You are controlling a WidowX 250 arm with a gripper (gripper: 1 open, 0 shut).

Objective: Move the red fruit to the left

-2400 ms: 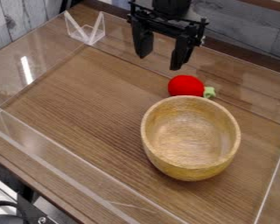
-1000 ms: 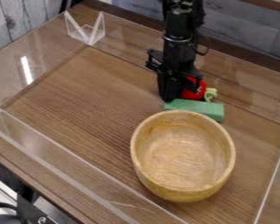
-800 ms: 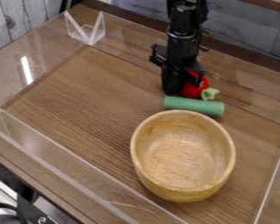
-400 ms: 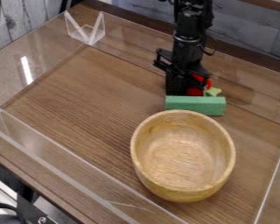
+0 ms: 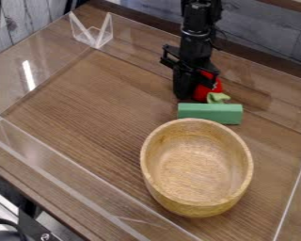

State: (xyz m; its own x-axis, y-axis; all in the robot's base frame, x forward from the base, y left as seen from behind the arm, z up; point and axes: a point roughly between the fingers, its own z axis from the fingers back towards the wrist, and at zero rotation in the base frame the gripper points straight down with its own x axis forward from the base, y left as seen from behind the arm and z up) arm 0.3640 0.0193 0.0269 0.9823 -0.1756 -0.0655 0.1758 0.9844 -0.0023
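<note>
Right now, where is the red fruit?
The red fruit sits right of centre toward the back of the camera view, beside the tip of the claw, just behind the green block and beyond the wooden bowl.

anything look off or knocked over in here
Nothing stands out. The wooden bowl sits upright and empty, the green block lies flat just in front of the red fruit, and the gripper is down at the fruit, partly hiding it. No spill or damage shows.

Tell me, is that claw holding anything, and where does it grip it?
Cannot tell for sure. The gripper stands shut, fingers down against the red fruit and hiding its left side; the fruit sits on the table, not lifted.
</note>
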